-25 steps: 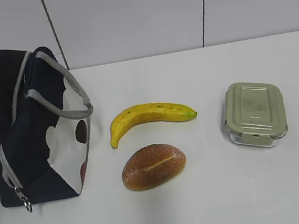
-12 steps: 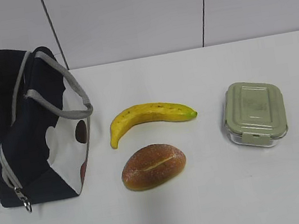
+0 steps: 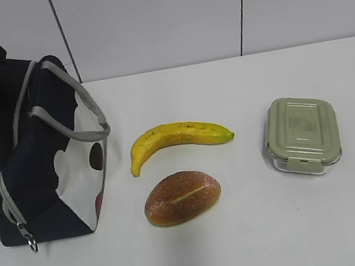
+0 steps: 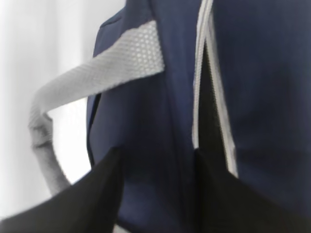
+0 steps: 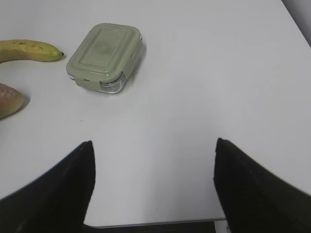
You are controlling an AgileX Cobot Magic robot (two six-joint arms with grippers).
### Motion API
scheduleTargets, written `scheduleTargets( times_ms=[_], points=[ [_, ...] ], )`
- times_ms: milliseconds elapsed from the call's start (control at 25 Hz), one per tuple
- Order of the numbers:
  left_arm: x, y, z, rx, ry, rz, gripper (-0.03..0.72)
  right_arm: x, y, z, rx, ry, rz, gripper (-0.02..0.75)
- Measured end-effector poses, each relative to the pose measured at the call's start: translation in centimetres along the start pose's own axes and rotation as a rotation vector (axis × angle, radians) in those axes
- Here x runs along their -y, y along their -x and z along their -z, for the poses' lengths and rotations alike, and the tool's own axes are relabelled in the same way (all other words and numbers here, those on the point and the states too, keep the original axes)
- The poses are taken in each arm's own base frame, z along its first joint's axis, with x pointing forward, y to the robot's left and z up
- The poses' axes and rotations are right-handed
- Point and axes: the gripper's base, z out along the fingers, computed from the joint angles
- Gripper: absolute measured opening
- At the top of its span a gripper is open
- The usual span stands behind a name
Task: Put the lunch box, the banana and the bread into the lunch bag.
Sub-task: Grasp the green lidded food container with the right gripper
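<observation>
A large navy-blue fabric lunch bag (image 3: pixel 32 152) with grey webbing handles and a white spotted side panel stands at the left of the exterior view on the white worktop (image 3: pixel 249 243). Right of it, near the middle of the frame, lies a curved yellow banana (image 3: pixel 177 138), and just below that an oval golden-brown bread roll (image 3: pixel 182 196) with a slit along its top; the two lie close but apart. At the right of the frame, well apart from both, sits a small rounded-rectangular lunch box (image 3: pixel 301 134) with a sage-green lid and clear base.

The left hand (image 4: pixel 155 194) shows as a dark shape in the upper left corner of the exterior view, at the bag's top. In its wrist view its two dark fingers stand apart astride the navy fabric beside the grey zipper (image 4: pixel 204 87); whether they pinch the fabric I cannot tell.

The right hand (image 5: pixel 153 187) hangs spread wide over bare worktop, with the lunch box in the upper left of its view.
</observation>
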Motion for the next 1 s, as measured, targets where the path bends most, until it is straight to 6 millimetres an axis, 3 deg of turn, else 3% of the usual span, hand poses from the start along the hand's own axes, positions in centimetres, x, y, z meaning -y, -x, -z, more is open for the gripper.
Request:
scheduleTargets(
  times_ms=[240, 360, 1000],
  points=[
    [0.05, 0.21, -0.64, -0.002, -0.014, 0.011, 0.099, 0.00, 0.00, 0.00, 0.000, 0.000, 0.000, 0.563],
    [0.09, 0.22, -0.63, -0.002, -0.017, 0.013, 0.008, 0.00, 0.00, 0.00, 0.000, 0.000, 0.000, 0.563],
    [0.68, 0.05, -0.59, -0.023, -0.082, 0.050, -0.003, 0.00, 0.00, 0.00, 0.000, 0.000, 0.000, 0.563]
  ],
)
